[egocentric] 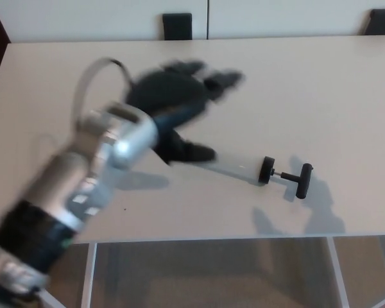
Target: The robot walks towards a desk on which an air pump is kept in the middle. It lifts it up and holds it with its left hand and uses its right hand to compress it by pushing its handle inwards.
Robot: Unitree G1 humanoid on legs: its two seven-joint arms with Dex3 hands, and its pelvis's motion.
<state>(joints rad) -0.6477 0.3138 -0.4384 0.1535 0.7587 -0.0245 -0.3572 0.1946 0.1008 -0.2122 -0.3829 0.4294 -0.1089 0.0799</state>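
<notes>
Currently the left hand (179,96), fingers apart and gripping nothing, is hovering away from the pump (273,174) lying on the desk (321,83).

a pale cream worktop (321,70) fills most of the frame, its near edge running across the lower part. soft grey shadows lie on its surface toward the lower right. along the top of the frame stands a light wall or panel (83,19) with a thin vertical seam near the middle. two dark blocks show at the top edge, one at centre, one at the upper right corner. under the worktop, white frame legs (337,273) stand over a brownish floor (212,276).
</notes>
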